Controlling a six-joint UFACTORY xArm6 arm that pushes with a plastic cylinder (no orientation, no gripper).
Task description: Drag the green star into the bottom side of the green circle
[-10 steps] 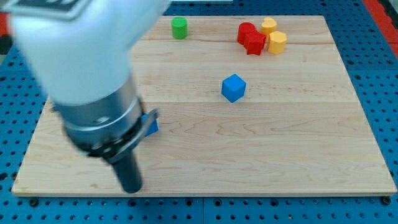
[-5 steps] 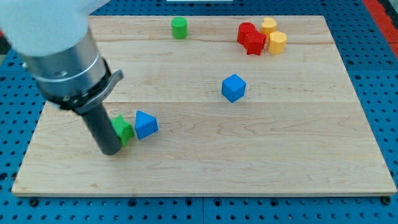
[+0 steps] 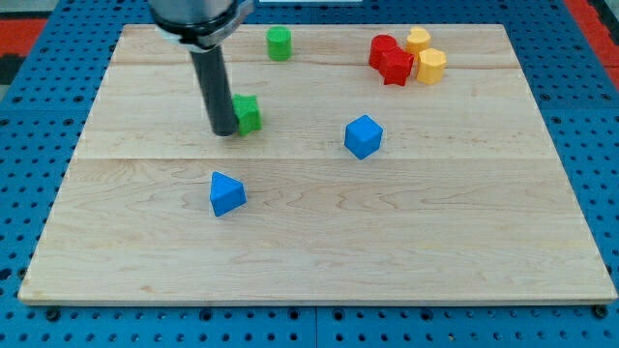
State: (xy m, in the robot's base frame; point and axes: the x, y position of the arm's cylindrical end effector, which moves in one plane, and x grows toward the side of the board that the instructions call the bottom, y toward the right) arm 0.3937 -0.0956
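The green star (image 3: 248, 113) lies in the upper left-middle of the wooden board, partly hidden by the rod. My tip (image 3: 221, 131) rests on the board, touching the star's left side. The green circle (image 3: 280, 43), a short cylinder, stands near the board's top edge, up and to the right of the star, with a clear gap between them.
A blue triangular block (image 3: 226, 193) lies below the star. A blue cube (image 3: 364, 135) sits right of centre. Two red blocks (image 3: 389, 58) and two yellow blocks (image 3: 427, 55) cluster at the top right. The wooden board (image 3: 435, 242) sits on a blue pegboard.
My tip and the green star have moved up and to the right, away from the blue triangular block and toward the green circle. The arm has swung toward the view's top.
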